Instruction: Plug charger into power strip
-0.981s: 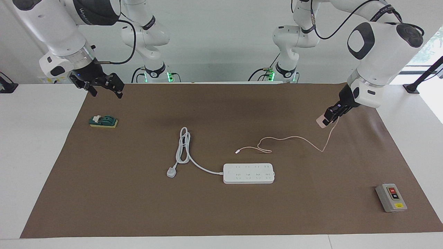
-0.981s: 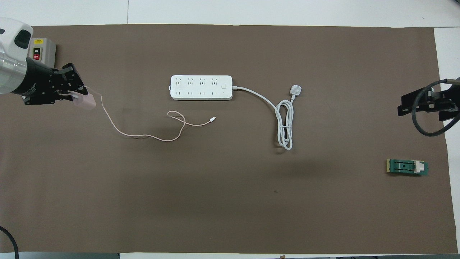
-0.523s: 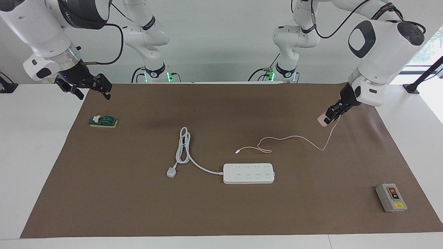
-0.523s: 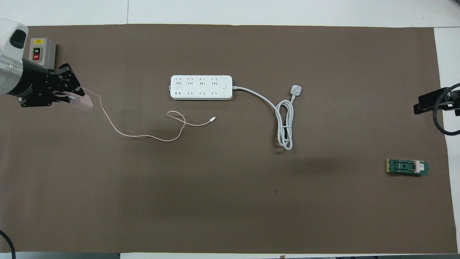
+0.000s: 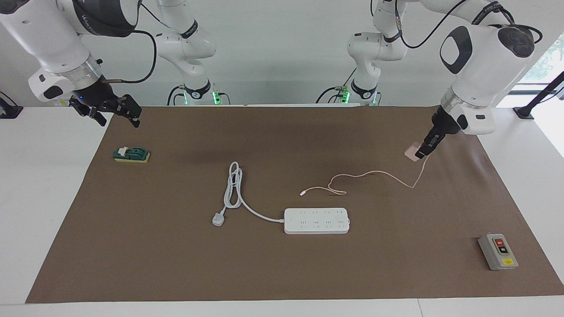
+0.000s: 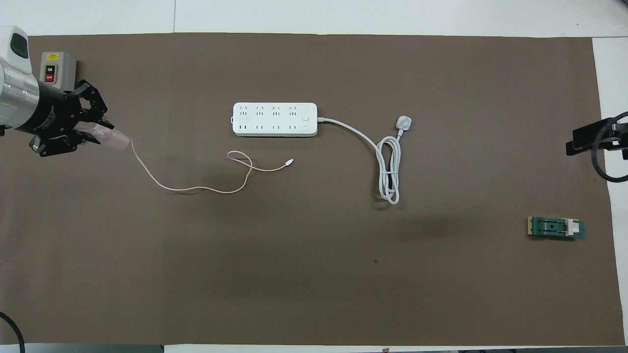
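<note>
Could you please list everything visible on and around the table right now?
charger: one, pale pink, in the left pincer; its thin pink cable trails on the mat toward the power strip
power strip: one, white, mid-mat, thick white cord looped toward the right arm's end
white plug: one, on that cord's end, beside the strip
grey switch box: one, red and black buttons, left arm's end, farther from the robots than the charger
green block: one, right arm's end
brown mat: one, covering the table
left pincer: shut on the charger
right pincer: open, waiting near the mat's corner
</note>
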Available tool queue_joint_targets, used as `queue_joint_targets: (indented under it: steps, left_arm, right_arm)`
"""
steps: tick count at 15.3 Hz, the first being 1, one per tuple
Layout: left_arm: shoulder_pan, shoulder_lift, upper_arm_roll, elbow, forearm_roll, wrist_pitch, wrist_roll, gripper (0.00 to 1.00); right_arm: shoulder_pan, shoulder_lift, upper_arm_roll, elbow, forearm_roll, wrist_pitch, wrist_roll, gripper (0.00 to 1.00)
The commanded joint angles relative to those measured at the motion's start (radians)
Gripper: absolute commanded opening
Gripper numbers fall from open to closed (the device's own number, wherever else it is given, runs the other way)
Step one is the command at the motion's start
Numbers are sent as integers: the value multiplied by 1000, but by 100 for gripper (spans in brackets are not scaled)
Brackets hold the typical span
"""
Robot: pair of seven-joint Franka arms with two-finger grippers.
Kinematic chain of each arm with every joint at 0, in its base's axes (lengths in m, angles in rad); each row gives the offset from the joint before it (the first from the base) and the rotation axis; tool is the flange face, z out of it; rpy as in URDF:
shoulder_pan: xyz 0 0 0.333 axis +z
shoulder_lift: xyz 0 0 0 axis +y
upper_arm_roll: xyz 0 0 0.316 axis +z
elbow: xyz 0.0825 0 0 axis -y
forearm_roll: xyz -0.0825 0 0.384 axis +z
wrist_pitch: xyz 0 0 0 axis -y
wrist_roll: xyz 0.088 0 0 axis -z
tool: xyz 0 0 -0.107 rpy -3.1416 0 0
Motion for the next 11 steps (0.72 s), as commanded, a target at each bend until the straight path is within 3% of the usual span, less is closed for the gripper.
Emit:
queue_joint_targets:
  steps: [1, 6, 11]
  left_arm:
    - [-71, -2, 7, -9, 56, 0, -244, 0]
    - [-208, 128, 8, 32, 134, 42, -653, 0]
    - [-238, 298, 16, 205, 138, 20, -781, 0]
  right_arm:
    - [0, -8, 7, -2, -3, -15, 13, 100]
    - [14, -30, 5, -52, -6, -4, 21, 100]
    - [13, -30, 5, -51, -8, -10, 18, 100]
